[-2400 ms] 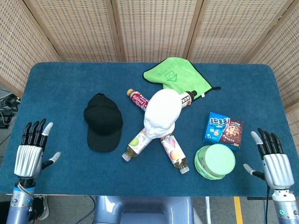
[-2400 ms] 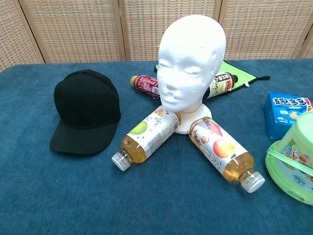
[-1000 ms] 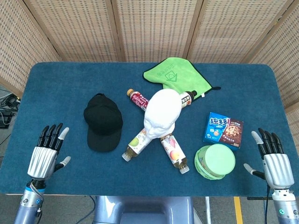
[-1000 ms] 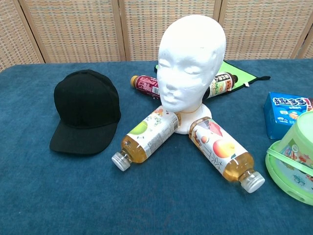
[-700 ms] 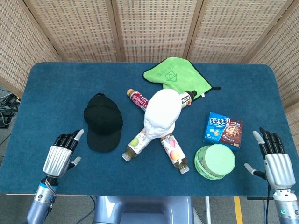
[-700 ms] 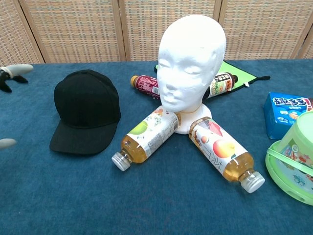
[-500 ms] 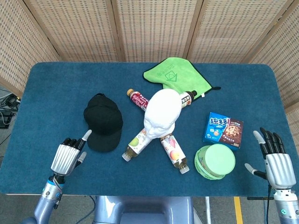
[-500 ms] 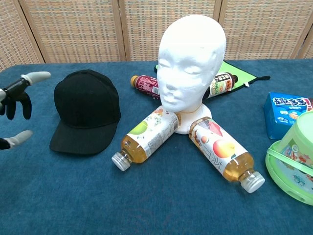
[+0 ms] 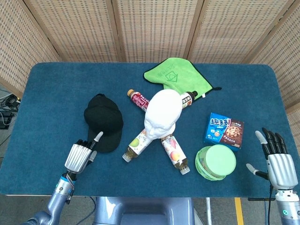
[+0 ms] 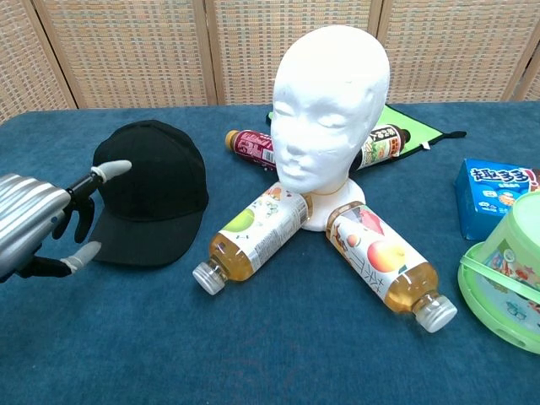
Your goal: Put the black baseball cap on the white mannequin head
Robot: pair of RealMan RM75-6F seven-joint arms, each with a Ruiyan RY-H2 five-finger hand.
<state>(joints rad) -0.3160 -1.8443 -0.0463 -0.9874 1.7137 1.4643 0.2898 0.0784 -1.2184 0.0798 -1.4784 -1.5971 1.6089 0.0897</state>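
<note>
Black fabric baseball cap [image 9: 103, 123] lay left of centre, brim toward the lower edge, just up-right of the empty, half-closed left hand [image 9: 80, 155]; white foam mannequin head [image 9: 162, 114] stood centre.

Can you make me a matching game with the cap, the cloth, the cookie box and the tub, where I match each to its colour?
Things:
1. cap
2. cloth
3. cookie box
4. tub

Colours:
A. blue
B. pale green with a lid
C. black
D. bright green, lying flat

Pairs: 1-C, 2-D, 3-A, 4-B
</note>
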